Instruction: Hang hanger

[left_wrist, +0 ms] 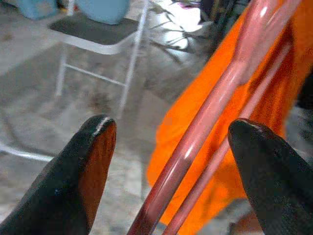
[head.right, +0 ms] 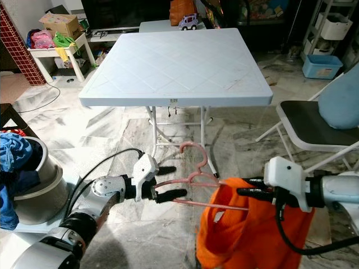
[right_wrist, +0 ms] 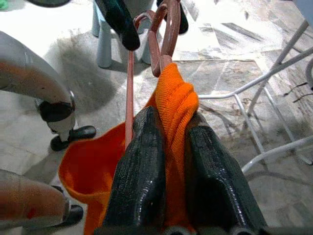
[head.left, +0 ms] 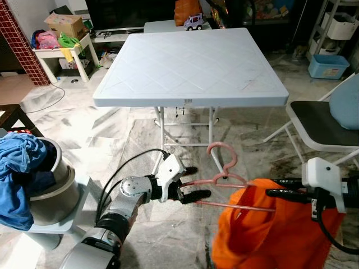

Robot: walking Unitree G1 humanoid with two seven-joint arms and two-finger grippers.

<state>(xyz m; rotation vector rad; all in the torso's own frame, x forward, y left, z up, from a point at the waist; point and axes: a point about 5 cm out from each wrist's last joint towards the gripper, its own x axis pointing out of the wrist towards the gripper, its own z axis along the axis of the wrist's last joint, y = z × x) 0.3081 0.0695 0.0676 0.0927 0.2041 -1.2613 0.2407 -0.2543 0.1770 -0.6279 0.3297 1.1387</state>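
2 fingers point(right_wrist: 139, 161) pinch orange cloth point(right_wrist: 176, 103), wrist-view detail.

No legible txt/labels anywhere.

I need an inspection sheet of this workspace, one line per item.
Surface: white folding table, bare top.
Job's things: pink hanger carrying an orange garment.
Clutter: bucket with blue clothes; toy car; cardboard box.
Grippers: left gripper open around the hanger's end; right gripper shut on the orange garment.
Cables: black cable on left arm.
Surroundings: marble floor; folding chair with blue cushion.
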